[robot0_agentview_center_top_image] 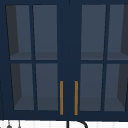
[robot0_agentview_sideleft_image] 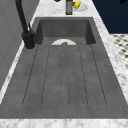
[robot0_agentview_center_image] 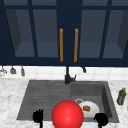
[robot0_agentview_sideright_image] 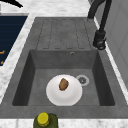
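The left hand [robot0_agentview_center_image: 38, 117] and right hand [robot0_agentview_center_image: 101, 119] hover at the sink's [robot0_agentview_center_image: 25, 100] front edge; their finger posture cannot be told. Nothing is grasped: the white plate [robot0_agentview_sideright_image: 64, 90] with brown food [robot0_agentview_sideright_image: 63, 84] lies untouched in the sink's basin, nearest the right hand.

text scan | we read no lettering, labels, brands or numbers | bottle [robot0_agentview_center_image: 121, 96]: label unreadable | wall cabinet [robot0_agentview_center_top_image: 68, 50]: unmarked
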`<state>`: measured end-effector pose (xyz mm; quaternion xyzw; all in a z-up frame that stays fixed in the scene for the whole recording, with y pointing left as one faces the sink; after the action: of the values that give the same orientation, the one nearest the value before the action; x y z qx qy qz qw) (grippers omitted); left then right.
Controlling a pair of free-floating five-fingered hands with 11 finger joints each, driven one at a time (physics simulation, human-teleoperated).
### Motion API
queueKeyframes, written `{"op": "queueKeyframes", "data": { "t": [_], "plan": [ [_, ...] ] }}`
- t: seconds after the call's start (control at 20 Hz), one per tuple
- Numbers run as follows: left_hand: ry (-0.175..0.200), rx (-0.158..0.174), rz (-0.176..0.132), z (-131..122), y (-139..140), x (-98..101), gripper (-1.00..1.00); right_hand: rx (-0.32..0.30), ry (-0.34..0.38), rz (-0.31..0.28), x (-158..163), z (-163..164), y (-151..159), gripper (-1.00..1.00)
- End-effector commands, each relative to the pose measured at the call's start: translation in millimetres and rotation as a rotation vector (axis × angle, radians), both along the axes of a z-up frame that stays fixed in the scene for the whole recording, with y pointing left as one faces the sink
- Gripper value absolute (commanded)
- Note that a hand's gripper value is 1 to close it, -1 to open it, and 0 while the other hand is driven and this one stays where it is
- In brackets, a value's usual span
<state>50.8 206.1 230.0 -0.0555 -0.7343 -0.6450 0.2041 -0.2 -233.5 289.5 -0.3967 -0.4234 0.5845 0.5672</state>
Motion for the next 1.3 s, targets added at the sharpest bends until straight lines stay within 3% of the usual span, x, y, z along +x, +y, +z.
{"op": "queueKeyframes", "data": {
  "t": [0.0,0.15,0.3,0.4,0.7,0.75,0.8,0.85,1.15,1.25],
  "plan": [
    [-0.004,0.006,-0.046,8.0,-16.3,-1.8,-1.00,0.000,0.000,0.000,0.0,0.0,0.0,0.00],
    [-0.017,0.007,-0.044,14.3,-31.3,-2.2,-1.00,0.000,0.000,0.000,0.0,0.0,0.0,0.00],
    [-0.004,0.001,-0.001,11.2,-30.7,-2.0,-1.00,0.000,0.000,0.000,0.0,0.0,0.0,0.00],
    [-0.013,-0.013,0.005,11.7,-27.9,-0.6,-1.00,0.000,0.000,0.000,0.0,0.0,0.0,0.00],
    [-0.004,-0.005,-0.012,10.9,-29.4,-11.6,-1.00,0.000,0.000,0.000,0.0,0.0,0.0,0.00],
    [-0.041,-0.011,-0.012,13.7,-29.1,-8.8,-1.00,0.000,0.000,0.000,0.0,0.0,0.0,0.00],
    [-0.003,-0.001,-0.004,7.7,-27.8,-11.9,-1.00,0.000,0.000,0.000,0.0,0.0,0.0,0.00],
    [0.004,-0.004,-0.004,8.9,-26.5,-9.6,-1.00,0.000,0.000,0.000,0.0,0.0,0.0,0.00],
    [-0.002,-0.004,-0.004,8.9,-26.4,-11.7,-1.00,0.000,0.000,0.000,0.0,0.0,0.0,0.00],
    [-0.011,-0.003,-0.028,8.9,-26.6,-15.5,-1.00,0.000,0.000,0.000,0.0,0.0,0.0,0.00]
  ]
}}
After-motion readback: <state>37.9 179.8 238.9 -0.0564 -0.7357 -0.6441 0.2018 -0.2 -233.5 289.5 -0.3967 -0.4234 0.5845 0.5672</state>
